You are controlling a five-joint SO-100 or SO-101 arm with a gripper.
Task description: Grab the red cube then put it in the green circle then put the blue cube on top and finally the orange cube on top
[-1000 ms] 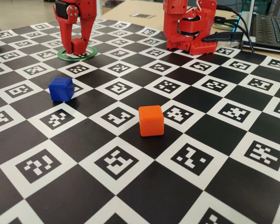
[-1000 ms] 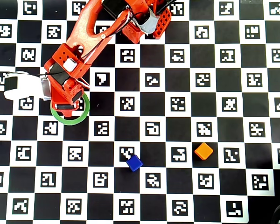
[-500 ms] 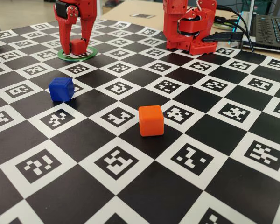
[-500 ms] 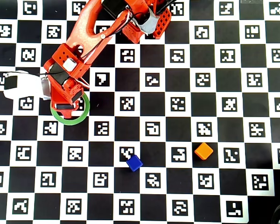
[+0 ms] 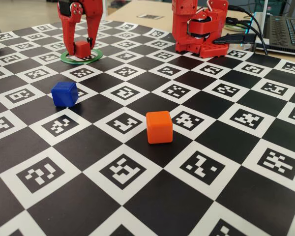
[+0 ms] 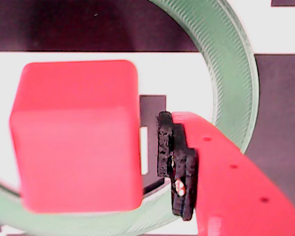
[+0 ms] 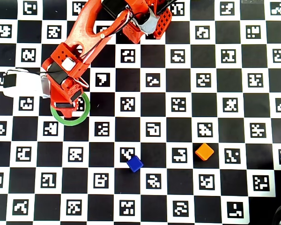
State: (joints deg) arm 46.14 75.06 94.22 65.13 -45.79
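Observation:
The red cube sits inside the green circle at the far left of the fixed view. In the wrist view the red cube fills the left half, ringed by the green circle. My gripper straddles the cube, open; in the wrist view a thin gap separates the black pad from the cube's side. From overhead, the gripper covers the cube and only the green circle shows. The blue cube and orange cube rest apart on the board.
The arm's red base stands at the back of the checkered marker board. A laptop and cables lie behind it at the right. A white camera housing juts from the wrist.
The fingers have spread off the red cube and the gripper has risen a little. The cube stays in the green circle. The blue and orange cubes have not moved.

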